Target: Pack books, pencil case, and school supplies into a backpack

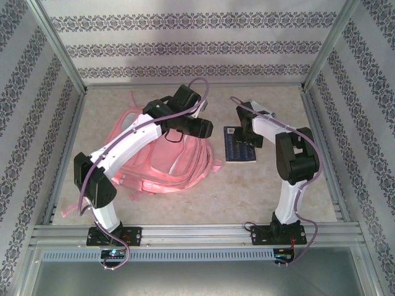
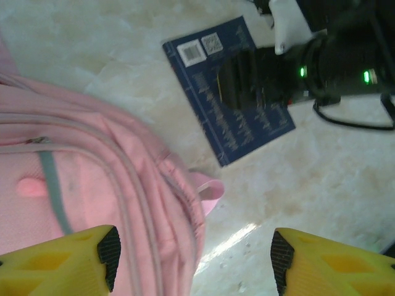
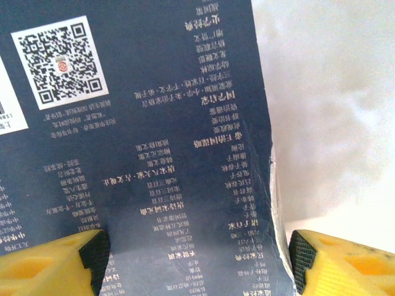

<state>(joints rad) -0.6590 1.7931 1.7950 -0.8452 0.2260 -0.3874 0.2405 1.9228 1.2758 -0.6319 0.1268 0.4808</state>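
Note:
The pink backpack (image 1: 165, 159) lies flat at the table's left-centre, and its zipped edge and a strap loop appear in the left wrist view (image 2: 92, 185). One of the books, dark navy with white labels (image 1: 238, 150), lies flat just right of the backpack (image 2: 203, 74). My left gripper (image 2: 194, 259) hovers open over the backpack's right edge with nothing between its fingers. My right gripper (image 3: 197, 262) is low over the book (image 3: 154, 142), open; one finger is above the cover and the other is off its right edge. The pencil case and school supplies are out of view.
Patterned walls and metal frame posts (image 1: 73, 117) enclose the beige marbled table (image 1: 271, 185). A pink strap (image 1: 68, 211) trails toward the front left rail. Bare tabletop lies in front of the book and to its right.

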